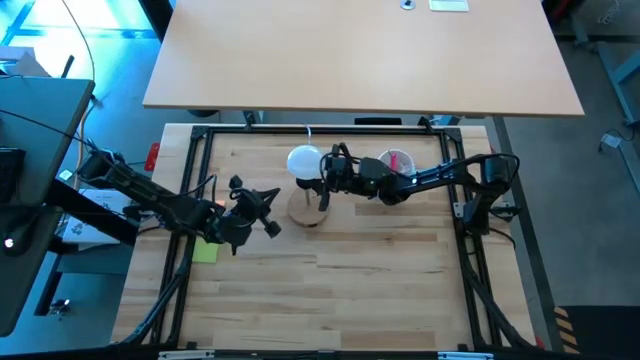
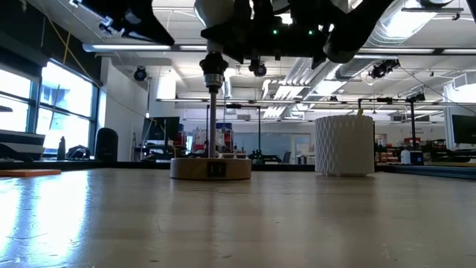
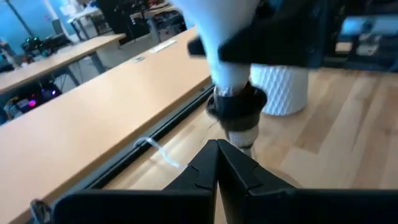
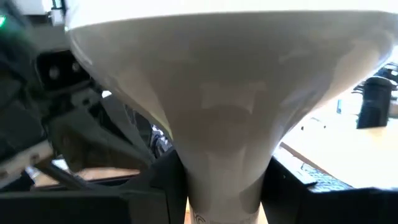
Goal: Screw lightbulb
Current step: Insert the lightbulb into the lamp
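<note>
The white lightbulb (image 1: 303, 160) stands upright over the round wooden base (image 1: 308, 208). In the left wrist view its pale neck (image 3: 229, 79) goes down into the black socket (image 3: 237, 107) on top of the post (image 2: 212, 123). My right gripper (image 1: 326, 178) reaches in from the table's right and is shut on the bulb (image 4: 224, 112). My left gripper (image 3: 217, 152) is shut and empty, on the base's left side with its tips just short of the post. My right gripper pinches the bulb's tapering neck (image 4: 224, 180) between its two fingers (image 4: 163, 184), just below the globe. The fingers come in level from the table's right side. The bulb stands upright, globe up, with its screw end in the socket on the post.
A white perforated cup (image 1: 398, 163) with pink items stands just right of the base, under my right arm; it also shows in the low view (image 2: 343, 145). A yellow-green note (image 1: 205, 252) lies under my left arm. A black frame (image 1: 200, 140) borders the wooden table.
</note>
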You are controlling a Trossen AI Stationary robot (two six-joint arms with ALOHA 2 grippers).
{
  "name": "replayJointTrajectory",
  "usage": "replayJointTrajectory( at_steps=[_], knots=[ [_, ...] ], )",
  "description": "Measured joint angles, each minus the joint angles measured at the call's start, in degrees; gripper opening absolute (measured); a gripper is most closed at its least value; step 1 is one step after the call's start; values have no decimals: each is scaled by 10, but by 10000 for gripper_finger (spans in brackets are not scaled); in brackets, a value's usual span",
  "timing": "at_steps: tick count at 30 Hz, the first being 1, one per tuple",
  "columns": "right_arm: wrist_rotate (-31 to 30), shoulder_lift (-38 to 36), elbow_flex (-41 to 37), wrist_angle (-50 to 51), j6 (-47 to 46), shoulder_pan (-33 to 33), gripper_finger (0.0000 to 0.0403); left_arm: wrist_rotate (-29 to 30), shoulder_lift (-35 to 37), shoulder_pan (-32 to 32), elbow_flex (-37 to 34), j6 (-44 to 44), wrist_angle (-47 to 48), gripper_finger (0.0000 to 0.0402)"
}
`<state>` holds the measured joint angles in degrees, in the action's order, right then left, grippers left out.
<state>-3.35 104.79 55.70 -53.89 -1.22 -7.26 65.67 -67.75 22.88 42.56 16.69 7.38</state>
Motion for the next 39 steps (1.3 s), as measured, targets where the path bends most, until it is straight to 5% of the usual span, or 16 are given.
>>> replayJointTrajectory(
  at_steps=[9,19,24,30,35,39],
  knots=[
    [-1,-1,74,155,-13,5,145,-54,0,-28,-105,-12,-122,13],
    [5,-4,93,217,-2,0,144,-307,-43,-139,-285,-92,-557,138],
    [5,-4,93,217,-1,0,144,-423,-123,-209,-272,-142,-650,197],
    [6,-5,93,223,-1,-1,143,-442,-196,-251,-228,-173,-686,238],
    [6,-5,93,223,-1,-1,143,-448,-225,-267,-200,-176,-691,231],
    [6,-5,92,224,0,-1,143,-466,-234,-265,-184,-188,-690,183]
  ],
)
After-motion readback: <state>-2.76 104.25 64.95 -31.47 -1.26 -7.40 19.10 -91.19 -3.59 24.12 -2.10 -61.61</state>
